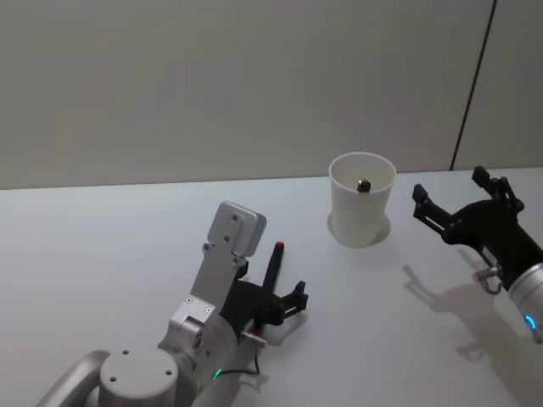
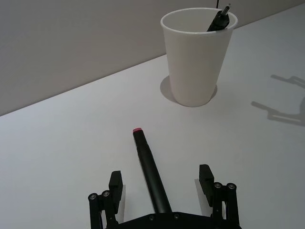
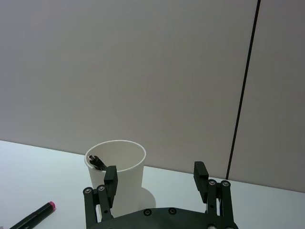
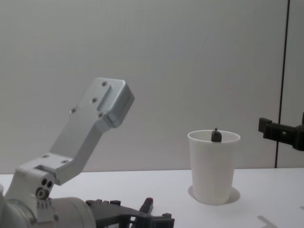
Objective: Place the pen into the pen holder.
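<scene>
A black pen with a pink-red end lies on the white table, pointing toward the pen holder; it also appears as the pen and the pen. My left gripper is open, low over the table, with a finger on either side of the pen and not touching it; in the head view the left gripper is at the lower middle. The pen holder is a white paper cup with another black pen leaning inside. My right gripper hovers open and empty just right of the cup.
The table is white and bare to the left and in front. A grey wall rises close behind the cup. The left arm's silver link stands tall at the near left.
</scene>
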Tool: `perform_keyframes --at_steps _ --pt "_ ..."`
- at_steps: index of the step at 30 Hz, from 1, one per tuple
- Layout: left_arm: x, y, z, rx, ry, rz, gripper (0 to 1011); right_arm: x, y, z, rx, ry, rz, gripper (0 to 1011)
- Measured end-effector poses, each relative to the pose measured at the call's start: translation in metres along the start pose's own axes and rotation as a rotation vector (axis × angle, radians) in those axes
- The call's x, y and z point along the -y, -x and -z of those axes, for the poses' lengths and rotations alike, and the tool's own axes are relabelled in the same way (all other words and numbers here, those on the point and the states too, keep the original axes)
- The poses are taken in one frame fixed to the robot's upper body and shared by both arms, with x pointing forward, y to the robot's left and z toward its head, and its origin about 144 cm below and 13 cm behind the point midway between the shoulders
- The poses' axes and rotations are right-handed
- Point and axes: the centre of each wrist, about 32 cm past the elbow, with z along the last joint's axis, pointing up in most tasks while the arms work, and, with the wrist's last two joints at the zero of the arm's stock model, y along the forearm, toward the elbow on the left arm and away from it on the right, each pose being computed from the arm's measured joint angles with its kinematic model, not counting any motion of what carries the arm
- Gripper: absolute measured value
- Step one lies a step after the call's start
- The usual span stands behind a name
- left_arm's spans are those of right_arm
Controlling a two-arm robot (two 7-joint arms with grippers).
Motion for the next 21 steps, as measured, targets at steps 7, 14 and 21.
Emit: perform_keyframes --at_steps 7,14,21 --pt "0.0011 -0.0006 -0.0002 -0.021 -0.023 -0.013 1001 0.0 0.0 0.0 0.0 0.0 0.0 1001" --pt "0.0015 -0.0015 0.0003 -0.05 -0.044 -0.024 1001 0.0 0.0 0.0 0.0 0.0 0.0 1001" --pt "0.0005 -0.0012 0.0003 -0.071 -0.062 -0.031 1001 0.0 0.0 0.0 0.0 0.0 0.0 1001"
